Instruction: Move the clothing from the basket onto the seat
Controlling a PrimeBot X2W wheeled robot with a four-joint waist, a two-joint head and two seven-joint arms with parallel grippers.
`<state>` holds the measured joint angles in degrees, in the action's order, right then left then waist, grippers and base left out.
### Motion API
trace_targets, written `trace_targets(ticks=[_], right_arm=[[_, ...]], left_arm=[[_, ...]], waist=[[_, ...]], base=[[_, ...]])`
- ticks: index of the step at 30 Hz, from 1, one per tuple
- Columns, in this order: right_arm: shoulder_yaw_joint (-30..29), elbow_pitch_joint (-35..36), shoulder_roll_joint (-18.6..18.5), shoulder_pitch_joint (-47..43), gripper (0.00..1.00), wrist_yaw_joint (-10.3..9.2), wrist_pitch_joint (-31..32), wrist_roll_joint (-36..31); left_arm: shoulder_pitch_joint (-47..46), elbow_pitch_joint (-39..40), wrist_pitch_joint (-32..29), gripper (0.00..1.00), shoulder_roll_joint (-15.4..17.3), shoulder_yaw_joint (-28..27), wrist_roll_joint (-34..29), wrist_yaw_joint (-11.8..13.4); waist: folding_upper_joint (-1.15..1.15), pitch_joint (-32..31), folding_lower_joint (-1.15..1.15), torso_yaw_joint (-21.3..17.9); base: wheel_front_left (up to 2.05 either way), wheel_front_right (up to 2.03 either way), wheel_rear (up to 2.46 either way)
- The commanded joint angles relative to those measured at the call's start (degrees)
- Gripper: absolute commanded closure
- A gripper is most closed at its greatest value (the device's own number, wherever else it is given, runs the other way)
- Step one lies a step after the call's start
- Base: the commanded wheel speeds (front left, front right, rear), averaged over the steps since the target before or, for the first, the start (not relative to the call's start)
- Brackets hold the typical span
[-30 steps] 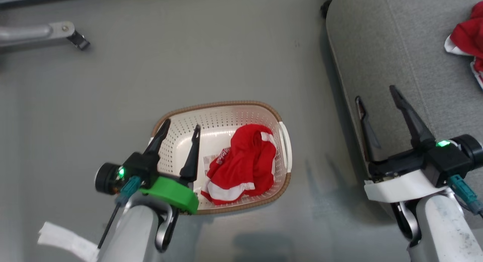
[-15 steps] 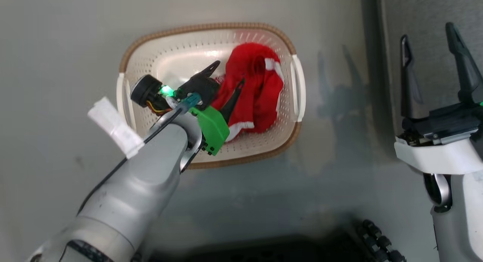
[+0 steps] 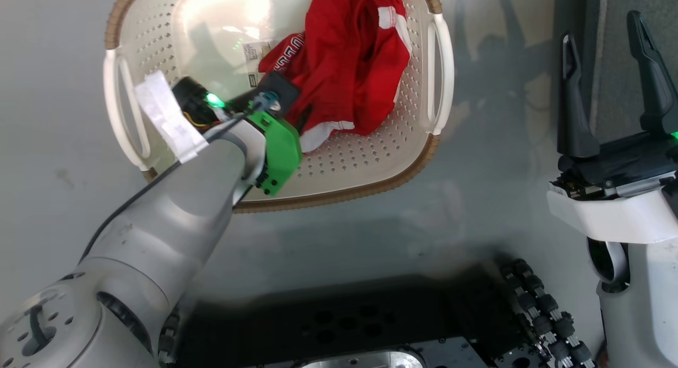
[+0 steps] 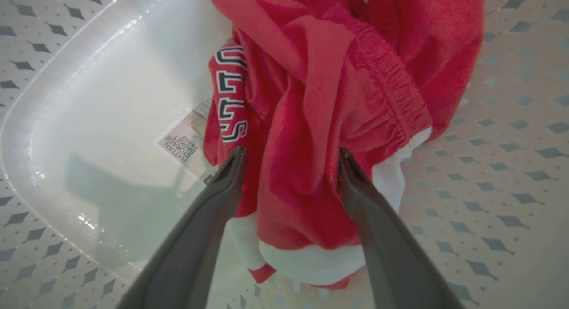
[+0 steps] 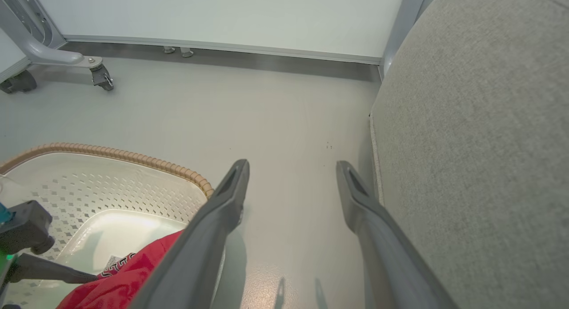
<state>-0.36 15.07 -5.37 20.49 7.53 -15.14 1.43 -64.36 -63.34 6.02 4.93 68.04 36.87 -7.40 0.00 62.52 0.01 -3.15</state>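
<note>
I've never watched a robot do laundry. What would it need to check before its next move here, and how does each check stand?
1. Left gripper open: ok, jaws spread wide.
2. Fabric between its fingers: ok, a red fold of the clothing lies in the gap.
3. Fingertips deep enough to pinch the fold: cannot tell.
4. Clothing free to lift: ok, it lies loose in the basket with nothing on top.
5. Right gripper out of the way: ok, open and holding nothing, over the floor beside the seat.
</note>
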Motion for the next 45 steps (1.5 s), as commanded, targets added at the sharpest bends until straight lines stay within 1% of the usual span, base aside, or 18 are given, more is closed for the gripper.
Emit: trace_targets(ticks=[1,4,6,7,8,18,24,26,27,28,31,34,39,41,45], right_arm=[[0.15,0.34,0.1,-0.73,0.0,-0.08,-0.01,0.42],[0.44,0.41,0.21,-1.1,0.0,-0.08,-0.01,0.61],[0.61,0.37,0.34,-1.05,0.0,-0.08,-0.01,0.66],[0.71,0.29,0.4,-1.05,0.0,-0.08,-0.01,0.69],[0.78,0.15,0.45,-0.99,0.0,-0.08,-0.01,0.66],[0.95,-0.82,0.89,1.7,0.0,-0.08,-0.01,0.91],[1.51,-2.91,0.77,1.95,0.0,-0.08,-0.01,1.11],[1.94,-4.01,0.86,1.53,0.0,-0.08,-0.01,1.15],[2.23,-4.82,1.0,1.0,0.0,-0.08,-0.01,1.21],[2.47,-5.46,1.12,0.48,0.0,-0.08,-0.01,1.27],[3.07,-7.11,1.39,-0.99,0.0,-0.08,-0.01,1.63],[3.84,-9.13,1.66,-2.61,0.0,-0.08,-0.01,1.99],[5.35,-12.56,2.0,-6.67,0.0,-0.08,-0.01,2.64],[6.04,-14.06,2.14,-8.63,0.0,-0.08,-0.01,2.9],[8.11,-16.61,2.23,-12.35,0.0,-0.08,-0.02,3.46]], left_arm=[[-1.37,-1.19,-0.2,0.0,0.36,0.24,1.16,-0.13],[-1.95,-3.31,-1.24,0.0,0.09,1.05,2.39,-0.13],[-2.63,-4.76,-0.86,0.0,0.34,1.65,2.46,-0.13],[-2.81,-5.19,-0.42,0.03,0.36,2.01,2.18,-0.13],[-2.74,-5.37,0.03,1.0,0.31,2.27,2.14,-0.13],[-3.33,-6.54,4.91,1.0,-0.41,2.45,5.57,-0.13],[-0.15,-5.52,7.98,1.0,-1.36,1.78,7.84,-0.13],[1.12,-4.79,8.89,1.0,-1.53,1.34,8.13,-0.13],[2.18,-4.0,9.2,1.0,-1.63,0.7,8.07,0.0],[2.9,-2.25,9.29,1.0,-1.71,-0.37,7.78,0.5],[6.35,2.7,9.17,1.0,-0.13,-3.66,6.09,2.13],[10.74,8.81,9.11,1.0,1.88,-7.86,3.18,4.09],[19.33,18.0,9.12,1.0,4.32,-15.14,-1.46,6.31],[22.44,21.23,9.12,1.0,5.21,-17.37,-4.23,7.19],[28.8,27.8,9.14,1.0,6.16,-21.98,-7.67,8.51]], waist=[[0.0,1.58,-0.01,-1.44],[0.0,1.72,-0.01,-1.94],[0.0,1.74,-0.01,-2.29],[0.0,1.7,-0.01,-2.47],[0.0,1.65,-0.01,-2.59],[0.0,0.59,-0.01,-1.86],[0.0,-4.79,-0.01,-0.43],[0.0,-7.8,-0.01,-0.19],[0.0,-10.47,-0.01,0.01],[0.0,-12.34,-0.01,0.09],[0.0,-17.31,-0.01,0.05],[0.0,-22.7,-0.01,-0.25],[0.0,-32.23,-0.01,-1.05],[0.0,-36.08,-0.01,-1.43],[0.0,-42.96,-0.01,-2.11]], base=[[0.0,0.0,0.0],[0.0,0.0,0.0],[0.0,0.0,0.0],[0.0,0.0,0.0],[0.0,0.0,0.0],[0.0,0.0,0.0],[0.0,0.0,0.0],[0.0,0.0,0.0],[0.0,0.0,0.0],[0.0,0.0,0.0],[0.0,0.0,0.0],[0.0,0.0,0.0],[0.0,0.0,0.0],[0.0,0.0,0.0],[0.0,0.0,0.0]])
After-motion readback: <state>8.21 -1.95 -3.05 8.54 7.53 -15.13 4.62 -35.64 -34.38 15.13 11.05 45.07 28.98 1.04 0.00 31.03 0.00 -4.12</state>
